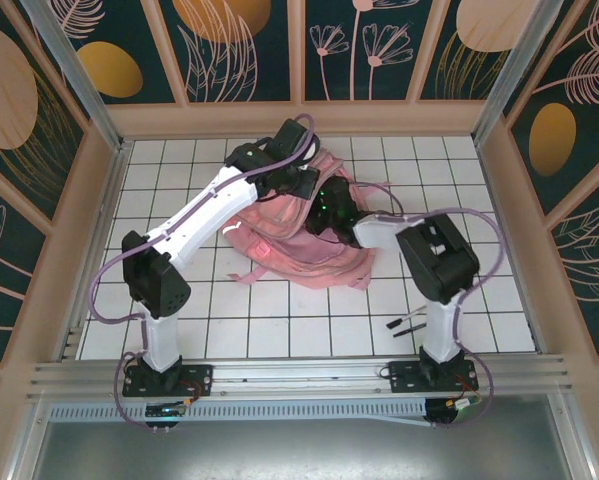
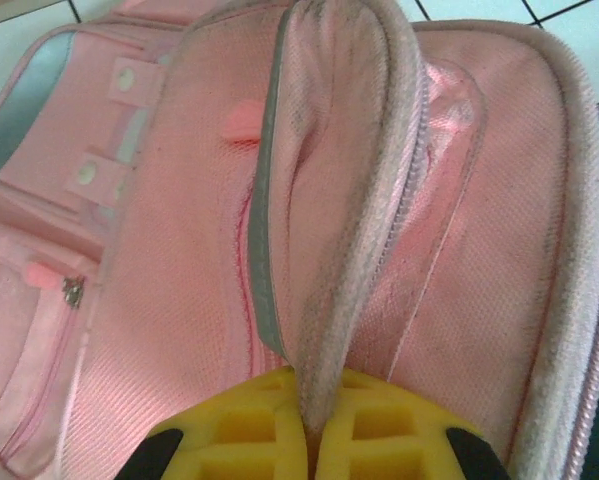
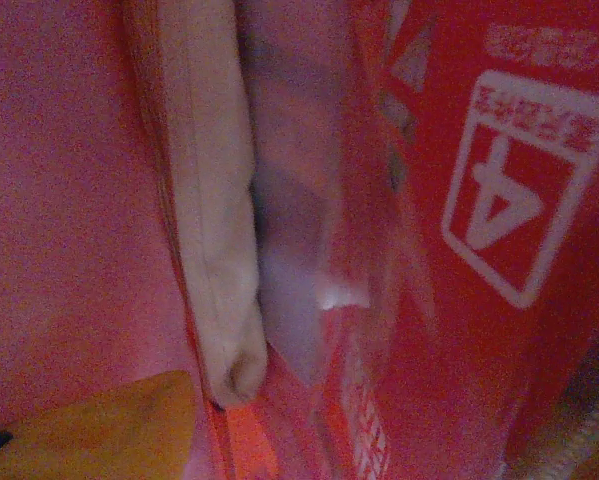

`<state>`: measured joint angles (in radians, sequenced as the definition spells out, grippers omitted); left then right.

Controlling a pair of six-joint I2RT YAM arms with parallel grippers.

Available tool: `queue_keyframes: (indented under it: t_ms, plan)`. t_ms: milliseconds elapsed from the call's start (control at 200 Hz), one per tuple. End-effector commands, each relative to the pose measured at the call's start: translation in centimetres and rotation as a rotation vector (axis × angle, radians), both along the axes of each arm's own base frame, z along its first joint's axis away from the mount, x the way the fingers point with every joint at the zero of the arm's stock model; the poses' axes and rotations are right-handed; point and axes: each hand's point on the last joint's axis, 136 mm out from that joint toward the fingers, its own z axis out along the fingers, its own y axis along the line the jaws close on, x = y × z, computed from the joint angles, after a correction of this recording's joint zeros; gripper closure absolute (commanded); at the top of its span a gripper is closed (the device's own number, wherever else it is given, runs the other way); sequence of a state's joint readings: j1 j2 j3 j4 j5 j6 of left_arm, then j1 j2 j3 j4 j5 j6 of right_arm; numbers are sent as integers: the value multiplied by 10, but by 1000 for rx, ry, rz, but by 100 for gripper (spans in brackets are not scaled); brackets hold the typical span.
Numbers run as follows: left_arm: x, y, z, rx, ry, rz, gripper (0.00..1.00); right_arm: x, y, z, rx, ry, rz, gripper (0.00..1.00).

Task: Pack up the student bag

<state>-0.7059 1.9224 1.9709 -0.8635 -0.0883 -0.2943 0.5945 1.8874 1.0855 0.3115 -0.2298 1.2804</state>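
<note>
Near right arm base: two thin dark sticks (image 1: pixel 410 324) on white gridded table (image 1: pixel 279 330). Mid-table: student bag (image 1: pixel 304 255), pink fabric, lying flat, mouth gaping (zip rim greyed, pale stripe along it). Long axis roughly near-left to far-right, strap end at near-left edge. Left gripper (image 2: pixel 307 425) pinched tight on upright fold of zip rim. Right gripper (image 1: pixel 331 213) inside bag beside red packet (image 3: pixel 499 200); its jaws just over half open.

surface: white gridded table (image 1: pixel 279 320) | on it: student bag (image 1: pixel 309 262), dark thin item (image 1: pixel 407 324)
</note>
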Motion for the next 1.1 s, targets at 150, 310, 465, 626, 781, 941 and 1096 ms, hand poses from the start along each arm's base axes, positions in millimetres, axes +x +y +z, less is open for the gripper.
queue_keyframes:
  t_ms: [150,310,465,626,781,941,1096]
  plan:
    - [9,7,3,-87,-45,15,100,-58,-75,-19,-304,62,176,34]
    - [-5,-3,-8,-132,21,-58,100,-87,-102,10,-366,-32,256,33]
    - [-14,-10,-9,-200,51,-90,100,-95,-90,17,-196,-73,323,50]
    - [-11,-14,10,-246,32,-83,100,-77,-65,5,-208,-19,318,49]
    - [-8,-13,16,-242,15,-72,100,-65,-75,-23,-345,73,239,39]
    - [-10,-18,15,-266,30,-89,100,-60,-52,-20,-222,-13,298,68]
    - [-12,-21,19,-271,52,-96,100,-47,-21,9,-30,-115,323,98]
